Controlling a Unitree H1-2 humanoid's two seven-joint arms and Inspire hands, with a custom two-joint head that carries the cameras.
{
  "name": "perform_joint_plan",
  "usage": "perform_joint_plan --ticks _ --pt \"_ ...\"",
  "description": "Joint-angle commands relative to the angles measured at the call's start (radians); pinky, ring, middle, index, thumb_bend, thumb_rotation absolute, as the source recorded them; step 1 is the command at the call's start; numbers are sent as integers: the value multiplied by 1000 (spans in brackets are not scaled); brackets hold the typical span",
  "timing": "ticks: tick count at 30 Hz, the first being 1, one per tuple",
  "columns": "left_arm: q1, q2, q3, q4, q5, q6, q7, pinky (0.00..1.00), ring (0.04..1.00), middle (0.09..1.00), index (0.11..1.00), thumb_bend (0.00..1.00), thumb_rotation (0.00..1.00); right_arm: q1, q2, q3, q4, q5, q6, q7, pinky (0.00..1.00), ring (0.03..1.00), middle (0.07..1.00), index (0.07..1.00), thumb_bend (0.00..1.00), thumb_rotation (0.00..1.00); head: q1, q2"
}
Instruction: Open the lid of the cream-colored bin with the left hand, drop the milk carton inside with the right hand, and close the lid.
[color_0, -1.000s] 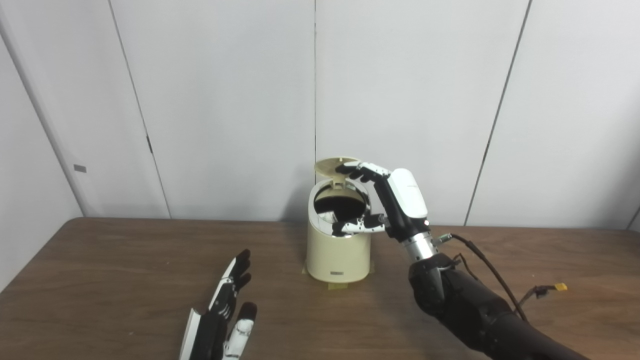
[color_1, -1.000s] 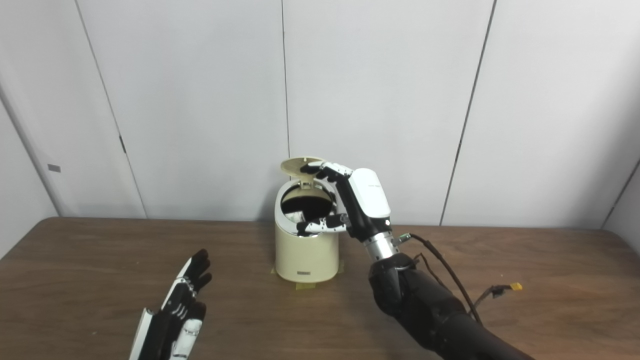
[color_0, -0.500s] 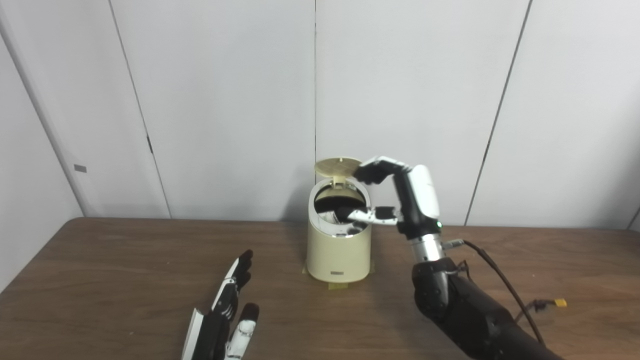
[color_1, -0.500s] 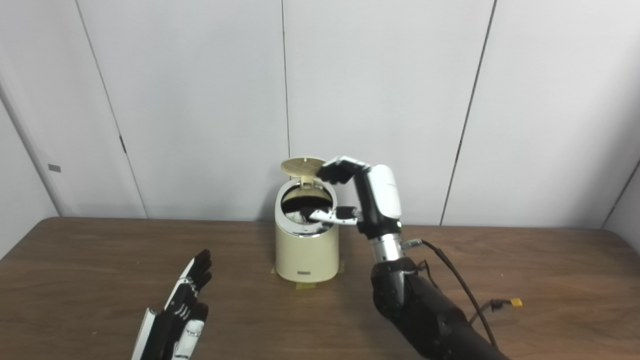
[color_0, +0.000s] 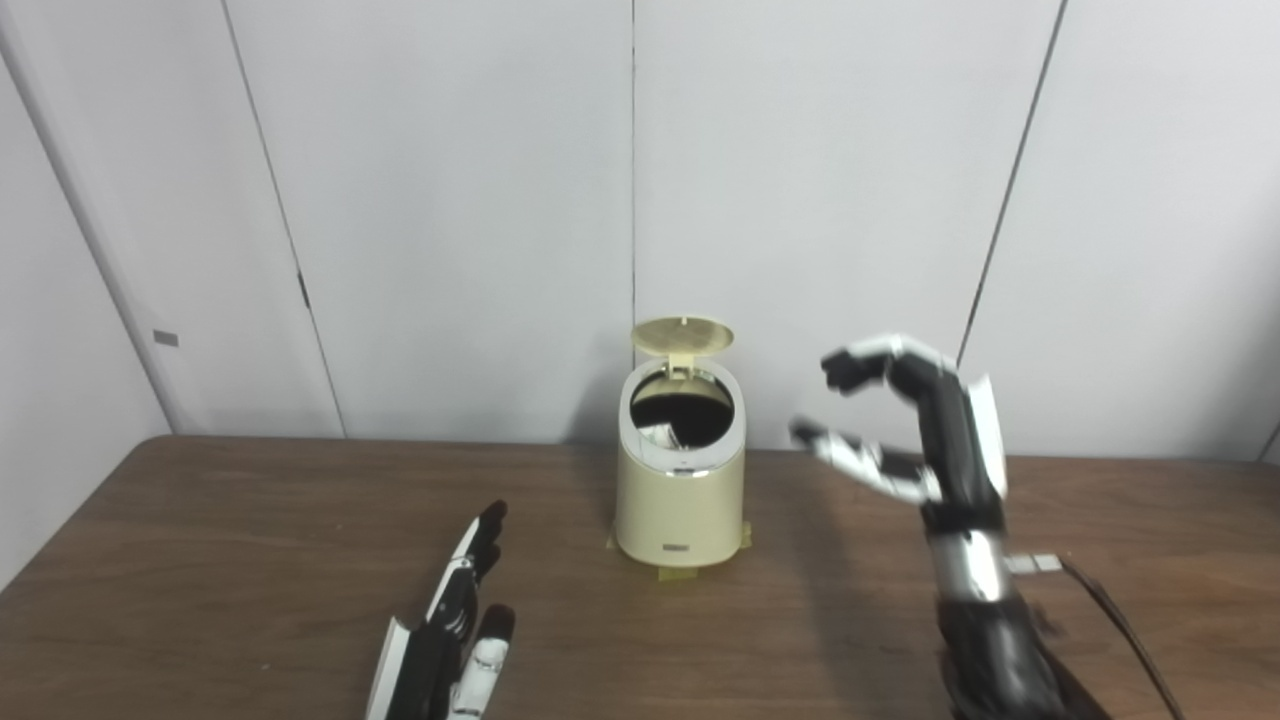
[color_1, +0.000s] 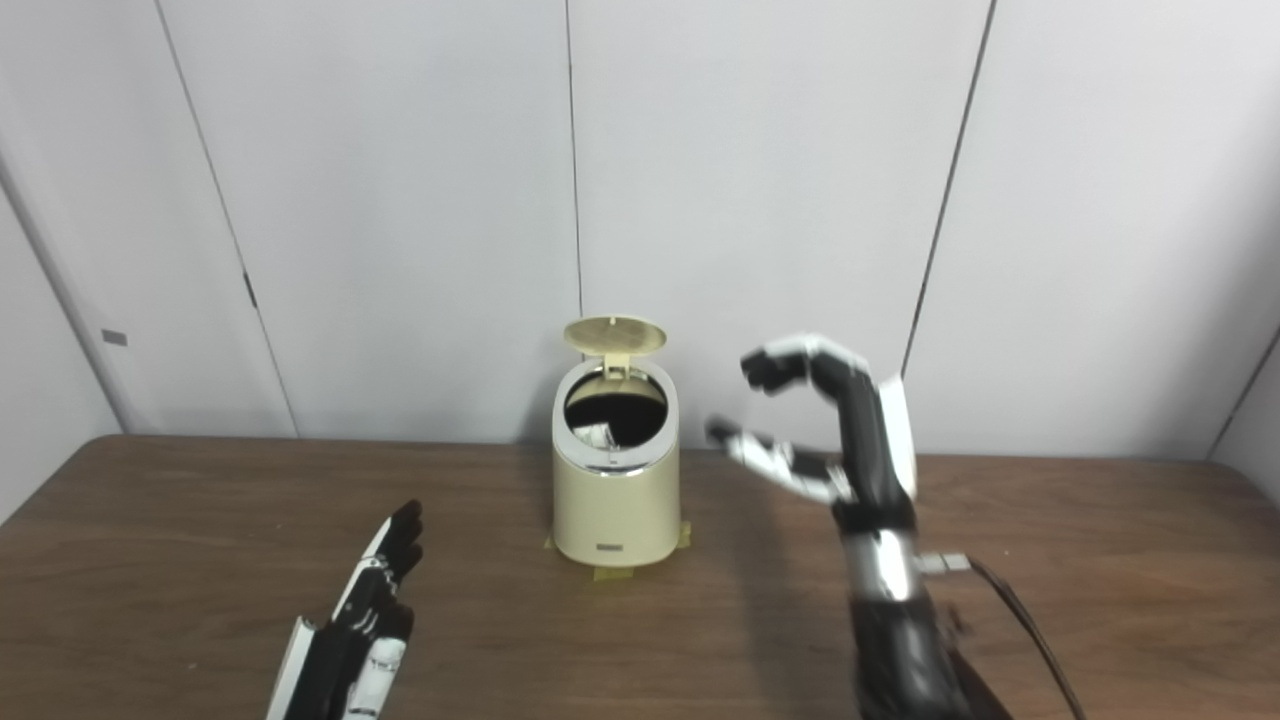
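Bin stands cream, lid up — we see our right hand spread, empty; left hand flat, empty.

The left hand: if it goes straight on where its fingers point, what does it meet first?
Probably nothing on the table: the left hand points up-right toward the wall, passing left of the cream-colored bin. Depth is uncertain.

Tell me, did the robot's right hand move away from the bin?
Yes. The right hand was at the cream-colored bin opening a second ago; now it is off to the bin's right, open and empty. The lid is up.
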Motion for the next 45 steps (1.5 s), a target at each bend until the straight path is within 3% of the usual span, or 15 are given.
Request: perform_joint_plan --ticks 1,3,9,11,15,19,22,24,29,31,34,38,41,45 --pt "108 -14 -13 72 33 -34 12 965 986 981 965 473 862 5 -12 -47 -42 53 -23 106 777 806 835 850 629 731 -1 0" --pt "105 -14 -11 79 28 -41 13 958 980 978 965 471 858 57 -8 -92 -53 89 -24 182 862 868 893 899 631 726 -1 0" --pt "102 -5 -10 84 11 -48 9 967 979 982 978 439 853 184 27 -228 -36 111 -25 339 888 884 897 897 602 695 -7 2" --pt "103 -4 -9 81 10 -45 5 984 986 987 986 436 863 225 29 -249 -46 119 -25 393 918 916 921 930 558 714 -6 2" --pt "104 -6 -5 74 -25 -26 -4 1000 997 994 986 459 977 292 48 -284 -75 152 -24 474 968 968 964 978 424 725 -7 2" --pt "101 -11 3 78 -38 -36 -2 985 987 987 977 436 999 337 93 -325 -98 156 -25 506 903 945 959 946 327 735 -11 -1" --pt "99 -12 6 80 -41 -46 1 962 977 979 964 408 1000 367 129 -343 -123 154 -25 520 866 923 937 920 259 676 -20 3" --pt "99 -16 11 77 -53 -45 4 954 966 970 950 380 1000 391 147 -342 -148 131 -23 520 838 908 924 912 241 634 -24 2" --pt "96 -11 14 52 -80 -26 -6 962 963 972 956 341 1000 422 166 -343 -192 80 -16 509 832 901 918 900 233 647 -27 5" --pt "89 -2 15 25 -84 -4 -15 974 966 968 955 430 994 434 171 -346 -202 63 -10 507 840 911 926 900 232 671 -25 4" --pt "65 18 14 -26 -79 33 -34 978 964 962 949 465 974 441 178 -350 -208 50 0 504 844 913 925 898 240 708 -31 5" --pt "-4 58 12 -156 30 146 -72 983 959 925 912 472 998 438 178 -350 -196 69 -5 519 848 915 929 900 237 689 -37 5" --pt "-69 78 16 -244 90 254 -113 999 994 902 881 605 1000 432 176 -349 -179 73 -20 527 840 909 925 896 240 668 -36 4" --pt "-218 108 12 -339 205 392 -161 1000 1000 875 864 686 1000 426 173 -350 -163 70 -23 537 819 896 918 893 235 658 -39 4"
